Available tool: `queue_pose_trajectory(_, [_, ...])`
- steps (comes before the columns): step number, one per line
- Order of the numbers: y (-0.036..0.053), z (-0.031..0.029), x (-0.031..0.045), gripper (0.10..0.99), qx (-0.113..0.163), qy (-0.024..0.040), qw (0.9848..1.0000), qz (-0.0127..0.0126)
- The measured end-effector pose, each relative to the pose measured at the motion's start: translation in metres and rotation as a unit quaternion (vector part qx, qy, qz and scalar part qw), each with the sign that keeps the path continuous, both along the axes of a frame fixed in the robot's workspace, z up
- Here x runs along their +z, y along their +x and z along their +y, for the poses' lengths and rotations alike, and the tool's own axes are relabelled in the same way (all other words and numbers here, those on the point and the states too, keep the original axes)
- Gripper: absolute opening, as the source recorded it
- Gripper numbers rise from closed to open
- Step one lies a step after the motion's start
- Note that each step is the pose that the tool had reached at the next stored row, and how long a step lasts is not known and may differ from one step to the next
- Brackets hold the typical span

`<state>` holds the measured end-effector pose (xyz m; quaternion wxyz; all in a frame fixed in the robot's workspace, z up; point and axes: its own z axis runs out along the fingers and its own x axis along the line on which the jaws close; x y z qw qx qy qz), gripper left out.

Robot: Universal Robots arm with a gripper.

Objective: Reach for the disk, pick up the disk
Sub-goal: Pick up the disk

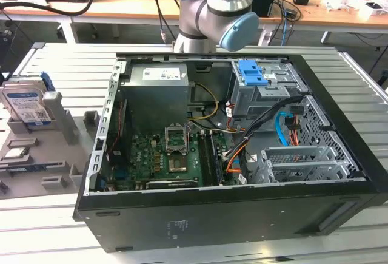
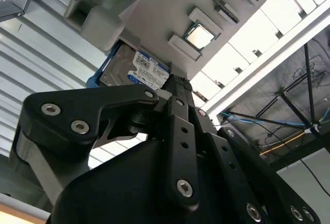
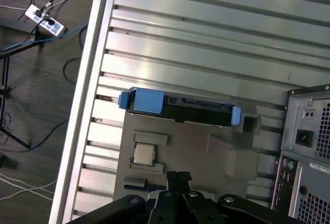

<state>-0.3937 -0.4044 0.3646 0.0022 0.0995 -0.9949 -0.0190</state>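
My gripper (image 3: 179,175), fingers pinched together and empty, hangs short of the upright disk (image 3: 181,112) — squaring to its blue-railed edges matters most.

The arm (image 1: 212,6) (grey, with a blue-capped joint) stands upright in the exterior view; the gripper (image 3: 179,175) has its fingertips together.

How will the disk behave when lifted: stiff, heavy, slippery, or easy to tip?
Probably stiff and rather heavy for its size: the disk looks like a metal slab. Its bare faces may be slippery; the blue rails likely grip better. Standing on edge in the grey fixture, it could tip if nudged.
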Motion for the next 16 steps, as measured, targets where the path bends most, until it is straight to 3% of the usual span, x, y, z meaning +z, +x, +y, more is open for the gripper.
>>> queue_pose_trajectory(3, [0.0000,0.0000,0.0000,0.106,0.029,0.0000,0.9996,0.0000])
queue_pose_trajectory(11, [0.0000,0.0000,0.0000,0.106,0.062,0.0000,0.9981,0.0000])
queue_pose_trajectory(14, [0.0000,0.0000,0.0000,0.106,0.078,0.0000,0.9970,0.0000])
queue_pose_trajectory(16, [0.0000,0.0000,0.0000,0.106,0.095,0.0000,0.9954,0.0000])
